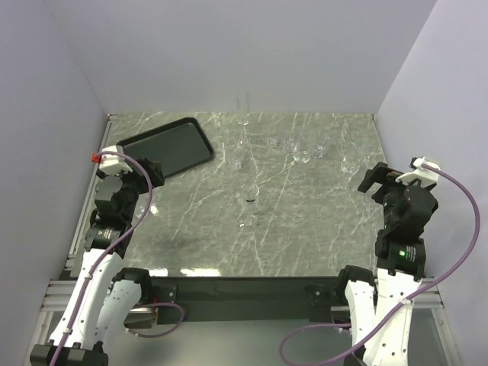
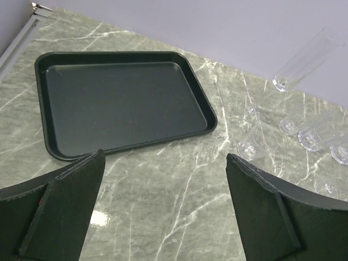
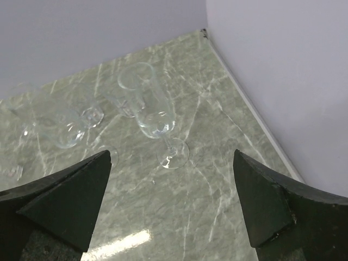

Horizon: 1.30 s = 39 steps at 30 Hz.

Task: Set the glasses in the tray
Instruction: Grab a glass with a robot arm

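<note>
Opening step, nothing loaded yet. Tray [image 2: 119, 103] lying bare at 10 o'clock on tabletop [image 1: 305, 229]; glasses [image 1: 303, 156] standing scattered, centre to 2 o'clock. Left fingers [image 2: 60, 206] and right fingers [image 3: 60, 201] gaping wide, holding nothing. Likely next: right closing gently round stemmed flute [image 3: 152, 109] dead ahead.

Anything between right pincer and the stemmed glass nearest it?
Nothing visible. The open right pincer faces the clear stemmed glass directly, only grey marble tabletop between; other clear glasses stand beyond it, leftward.
</note>
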{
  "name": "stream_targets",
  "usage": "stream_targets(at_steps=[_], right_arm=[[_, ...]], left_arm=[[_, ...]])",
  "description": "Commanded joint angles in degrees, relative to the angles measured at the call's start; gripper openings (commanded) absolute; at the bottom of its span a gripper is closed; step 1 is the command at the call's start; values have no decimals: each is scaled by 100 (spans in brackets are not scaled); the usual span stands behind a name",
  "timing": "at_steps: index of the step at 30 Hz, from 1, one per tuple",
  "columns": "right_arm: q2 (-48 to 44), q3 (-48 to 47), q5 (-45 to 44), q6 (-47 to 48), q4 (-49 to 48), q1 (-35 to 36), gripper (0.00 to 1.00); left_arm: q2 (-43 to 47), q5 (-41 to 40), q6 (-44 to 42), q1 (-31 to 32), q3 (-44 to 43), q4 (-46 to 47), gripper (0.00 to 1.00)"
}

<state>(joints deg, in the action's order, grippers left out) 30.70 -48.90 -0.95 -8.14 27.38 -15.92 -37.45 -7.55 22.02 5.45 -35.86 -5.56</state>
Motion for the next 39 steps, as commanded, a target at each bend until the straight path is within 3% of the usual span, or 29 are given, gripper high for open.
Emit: stream_targets(at_steps=[1, 5, 15, 26, 31, 39], right_arm=[[-117, -31, 960, 688, -286, -16, 100], [-161, -40, 3071, 2121, 161, -16, 100], [182, -5, 4698, 2677, 743, -16, 100], [402, 452, 5184, 2994, 541, -25, 99], [367, 531, 5210, 3125, 620, -16, 97], [296, 575, 5167, 3205, 690, -16, 97]], left_arm=[[-34, 157, 92, 26, -325, -50, 99], [-87, 228, 320, 26, -483, -374, 99], [71, 97, 1172, 26, -1099, -1675, 99], [-604, -904, 2428, 17, -1398, -3143, 95], [-1123, -1397, 2947, 17, -1468, -3416, 85], [-2345, -1521, 3185, 8, -1696, -3407, 73]])
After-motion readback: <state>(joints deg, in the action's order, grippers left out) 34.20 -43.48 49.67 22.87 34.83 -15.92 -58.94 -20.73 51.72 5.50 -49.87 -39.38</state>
